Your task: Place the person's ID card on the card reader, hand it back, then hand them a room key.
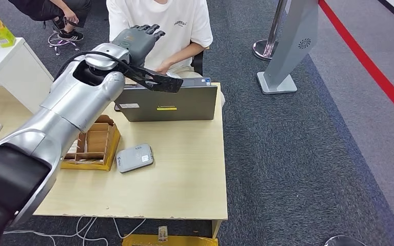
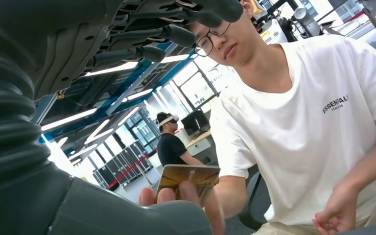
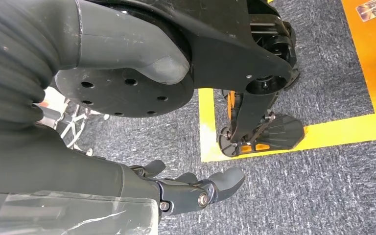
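The robot's silver left arm is raised over the light wooden table (image 1: 184, 174), with the left hand (image 1: 142, 38) held up in front of a seated person in a white T-shirt (image 1: 177, 25). In the head view its dark fingers are extended and apart, with nothing between them. The left wrist view adds what the head view hides: the person's hand (image 2: 174, 196) holds a small rectangular gold-brown card (image 2: 188, 178) just beside the robot's thick grey thumb (image 2: 127, 213); whether card and thumb touch cannot be told. The head view alone shows the flat grey card reader (image 1: 134, 157) lying on the table beside a partitioned wooden tray (image 1: 95, 146), and an open grey laptop (image 1: 172, 102) behind them. The right wrist view shows the right hand (image 3: 191, 188) over dark carpet, fingers loosely curled, holding nothing.
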You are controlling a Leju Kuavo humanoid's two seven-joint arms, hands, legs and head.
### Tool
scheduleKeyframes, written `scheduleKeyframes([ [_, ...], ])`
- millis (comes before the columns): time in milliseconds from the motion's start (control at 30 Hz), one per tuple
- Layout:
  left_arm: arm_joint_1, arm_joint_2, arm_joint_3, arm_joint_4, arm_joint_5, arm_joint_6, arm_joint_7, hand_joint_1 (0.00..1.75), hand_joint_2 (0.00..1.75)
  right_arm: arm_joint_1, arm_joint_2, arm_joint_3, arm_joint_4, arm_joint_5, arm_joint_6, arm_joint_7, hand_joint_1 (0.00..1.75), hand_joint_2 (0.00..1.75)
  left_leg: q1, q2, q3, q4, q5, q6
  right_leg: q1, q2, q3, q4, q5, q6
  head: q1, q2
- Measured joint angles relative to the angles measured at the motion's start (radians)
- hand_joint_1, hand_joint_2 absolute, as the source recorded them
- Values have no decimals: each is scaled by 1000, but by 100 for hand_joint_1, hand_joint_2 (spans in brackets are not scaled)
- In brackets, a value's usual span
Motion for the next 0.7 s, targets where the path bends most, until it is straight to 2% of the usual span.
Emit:
scheduleKeyframes([
  [100,6,0,2,1,1,18,-17,0,175,0,0,0,0,-1,0,0,0,175,0,0,0,0,0,0,0,0,0,0,0,0,0,0],
  [167,27,7,4,-11,-1,63,-44,0,175,0,0,0,0,-7,-2,-2,0,175,0,0,0,0,0,0,0,0,0,0,0,0,0,0],
  [233,82,34,8,-76,-12,154,-73,0,175,1,0,-4,0,-20,-6,-6,0,175,-1,1,0,-1,0,0,0,1,1,0,0,0,0,0],
  [300,179,86,18,-213,-35,254,-86,0,175,3,0,-10,0,-34,-12,-7,0,175,-1,2,1,-2,0,0,-1,2,1,0,0,0,0,0],
  [400,418,185,76,-503,-120,453,-116,0,175,7,0,-17,0,-39,-23,-8,0,175,-4,8,6,-5,-2,-1,-3,8,2,0,-1,-1,0,0],
  [467,627,248,158,-719,-183,607,-158,0,175,12,0,-22,0,-39,-29,-10,0,175,-5,12,8,-7,-4,-1,-4,12,1,0,-3,-2,-2,0],
  [533,825,291,255,-908,-222,722,-205,0,175,17,0,-29,0,-39,-33,-13,0,175,-4,13,8,-7,-6,-2,-4,13,0,0,-5,-4,-3,0],
  [600,981,309,344,-1043,-245,799,-254,0,175,20,0,-32,0,-38,-35,-17,0,175,-4,12,7,-7,-6,-2,-4,12,-1,0,-7,-4,-2,0],
  [700,1141,314,443,-1173,-266,862,-318,0,175,19,0,-33,0,-37,-37,-25,0,175,-4,6,5,-7,-6,-2,-4,6,0,-1,-8,-3,-2,0],
])
